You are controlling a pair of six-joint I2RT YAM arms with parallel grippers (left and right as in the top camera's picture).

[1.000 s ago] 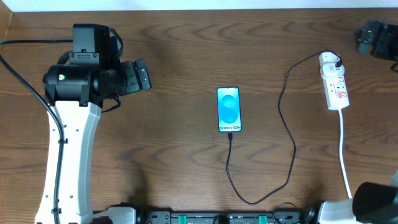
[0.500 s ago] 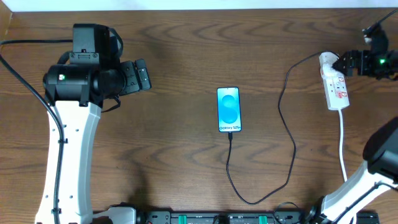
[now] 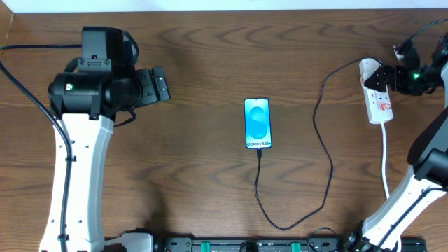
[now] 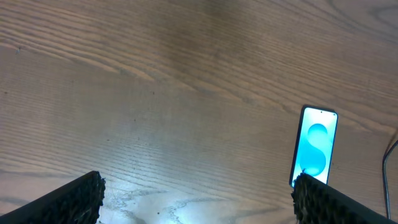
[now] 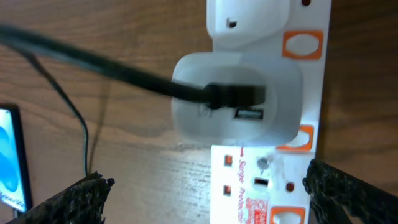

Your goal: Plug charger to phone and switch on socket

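The phone [image 3: 257,123] lies flat mid-table, screen lit light blue; it also shows in the left wrist view [image 4: 316,149]. The charger's thin black cable [image 3: 322,161] runs from the phone's near end in a loop to the white adapter [image 5: 239,102] on the socket. The socket [image 3: 377,96], a white power strip with orange switches, lies at the right; it fills the right wrist view [image 5: 273,180]. My right gripper [image 3: 386,77] is open, right over the strip's adapter end, fingers apart [image 5: 205,199]. My left gripper [image 3: 159,85] is open and empty, well left of the phone.
The strip's white cord [image 3: 386,168] runs down toward the table's front edge. The arm bases stand along the front edge. A pale wall strip borders the far edge.
My right arm has swung in from the far right corner and now hovers over the socket's adapter end. The left arm, phone and cable have not moved.
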